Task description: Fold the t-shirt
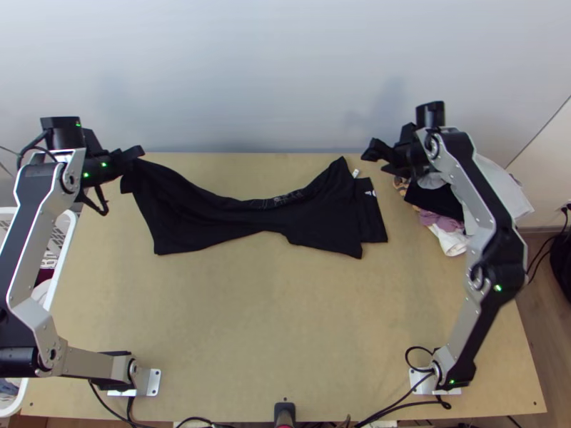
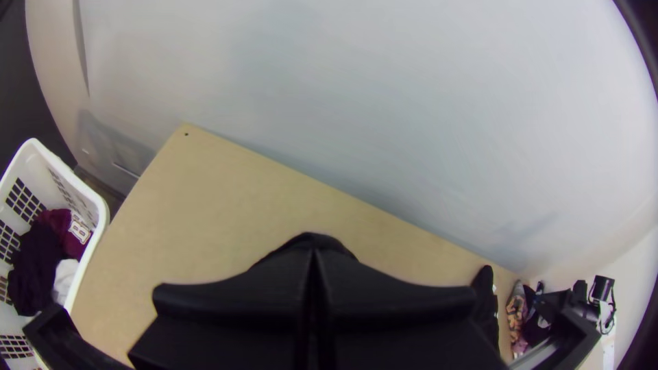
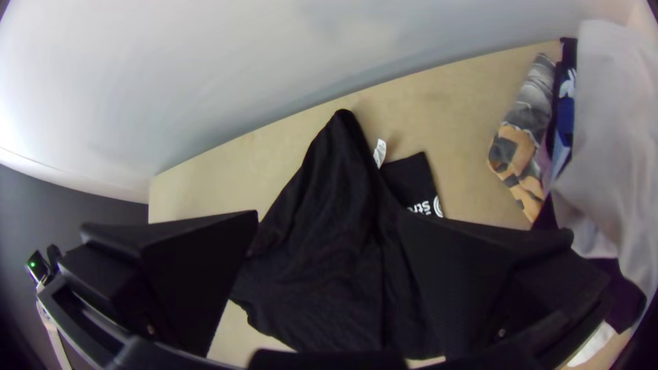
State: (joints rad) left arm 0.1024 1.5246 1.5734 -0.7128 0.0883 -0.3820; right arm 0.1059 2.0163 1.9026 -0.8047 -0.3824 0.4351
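Observation:
The black t-shirt [image 1: 250, 214] lies stretched sideways across the table's far half, gathered into folds at its middle. At its far left corner my left gripper [image 1: 132, 158] holds the cloth raised well above the table; in the left wrist view the left gripper [image 2: 314, 274] has its fingers closed with black cloth [image 2: 312, 240] bulging beyond them. My right gripper [image 1: 375, 155] hangs above the table just right of the shirt's far right corner. In the right wrist view the right gripper [image 3: 329, 233] has its fingers wide apart, with the shirt [image 3: 322, 260] below and nothing between them.
A folded black cloth with white print [image 1: 370, 210] lies against and partly under the shirt's right end. A pile of mixed clothes [image 1: 446, 207] sits at the table's right edge. Past the left edge stands a white basket [image 1: 66, 239] with laundry. A wall borders the table's far side.

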